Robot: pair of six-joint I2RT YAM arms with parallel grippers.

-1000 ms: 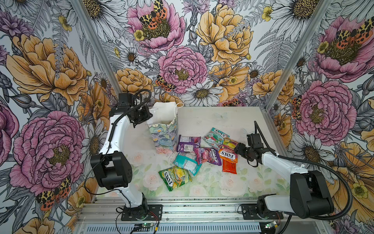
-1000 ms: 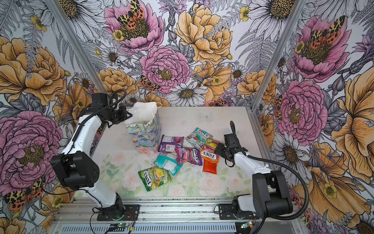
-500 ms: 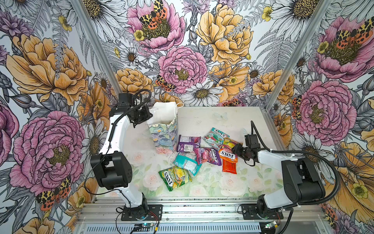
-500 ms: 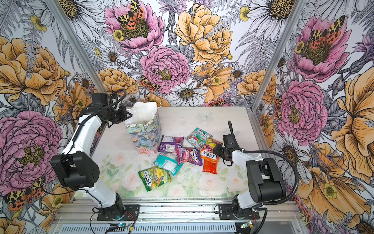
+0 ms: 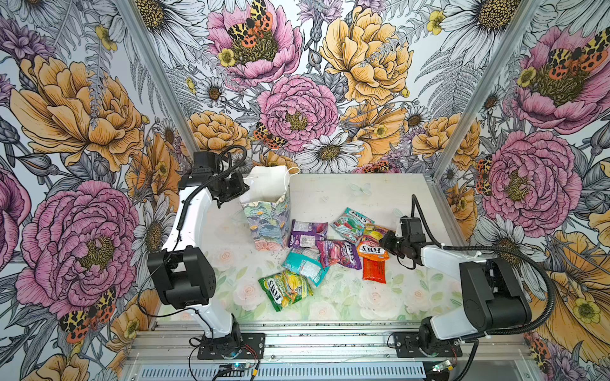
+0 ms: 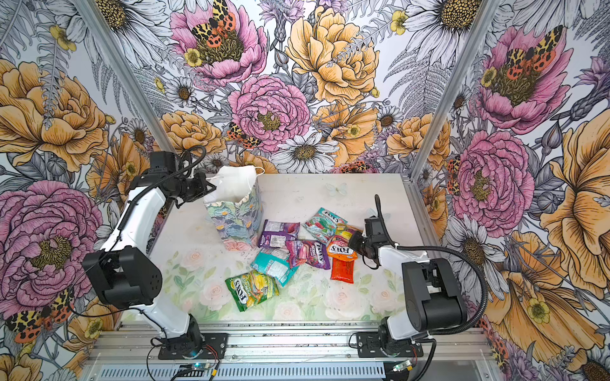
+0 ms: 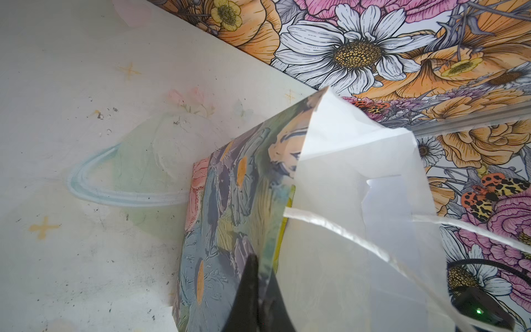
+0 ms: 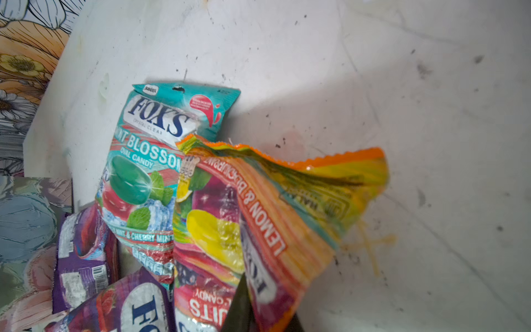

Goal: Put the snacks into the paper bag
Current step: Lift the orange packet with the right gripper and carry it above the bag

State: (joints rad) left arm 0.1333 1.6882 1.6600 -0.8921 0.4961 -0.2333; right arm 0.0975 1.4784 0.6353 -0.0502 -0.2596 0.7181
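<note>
The step in hand looks like a pick. The right gripper (image 5: 384, 241) is pressed together on a corner of the yellow packet (image 5: 375, 230), toward the right edge of the table (image 5: 330, 194). In the right wrist view that packet crumples and lifts around the dark finger. The left gripper (image 7: 258, 276) pinches the rim of the bag (image 5: 267, 224), which stands upright near the back left corner with its mouth pulled open.

The next move, as I judge it, is to raise the yellow packet clear of its neighbours. It overlaps the mint packet (image 5: 351, 224) and lies partly over the red sachet, so either could drag along. It then has to cross toward the back left corner and be let go above the mouth. The mouth is narrow and the packet is wide and limp, so it should go in end first. The left gripper must hold firm so the bag does not tip.

Count:
- One bag.
- Six packets on the table, one of each colour:
  - yellow
  - mint

  - purple packet (image 5: 308, 234)
  - magenta packet (image 5: 336, 253)
  - teal packet (image 5: 305, 265)
  - green packet (image 5: 285, 290), nearest the front edge
- One red sachet (image 5: 374, 271), partly under the yellow packet.

That makes seven snacks outside the bag. I cannot tell whether anything lies inside it, as only white paper shows.
</note>
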